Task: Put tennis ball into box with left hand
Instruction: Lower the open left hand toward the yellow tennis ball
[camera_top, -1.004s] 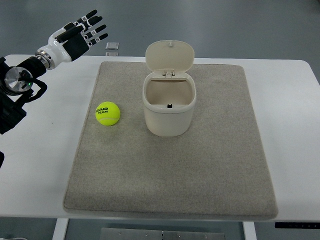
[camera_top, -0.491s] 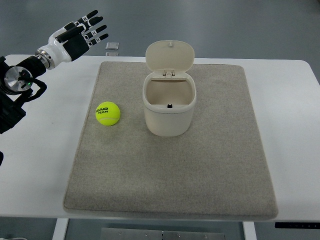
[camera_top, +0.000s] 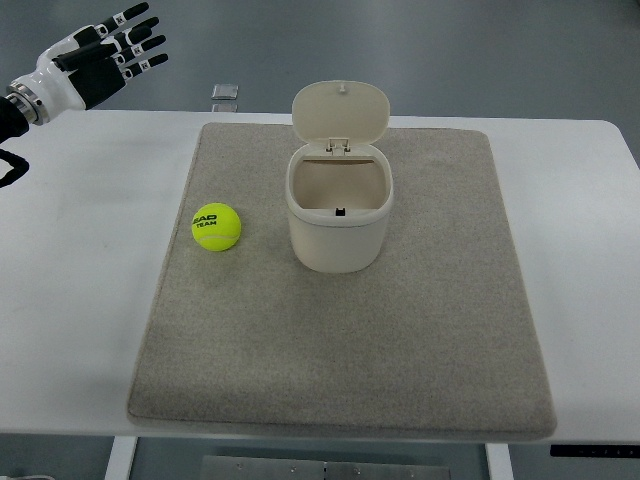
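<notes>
Bright, even overhead light is seen throughout; soft faint shadows are cast, and everything is rendered sharp, without glare

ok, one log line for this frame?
left hand: open, raised far-left | ball: on mat, untouched | box: lid up, empty | right arm: unseen

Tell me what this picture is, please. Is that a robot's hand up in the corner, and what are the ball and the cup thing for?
Yes, that is a robot's left hand, fingers spread, holding nothing. One camera looks down from the robot's side onto a white table. A grey mat lies on it. On the mat sit a yellow tennis ball and a cream box with its lid flipped open. The ball goes into the box, but it isn't picked up yet.
</notes>
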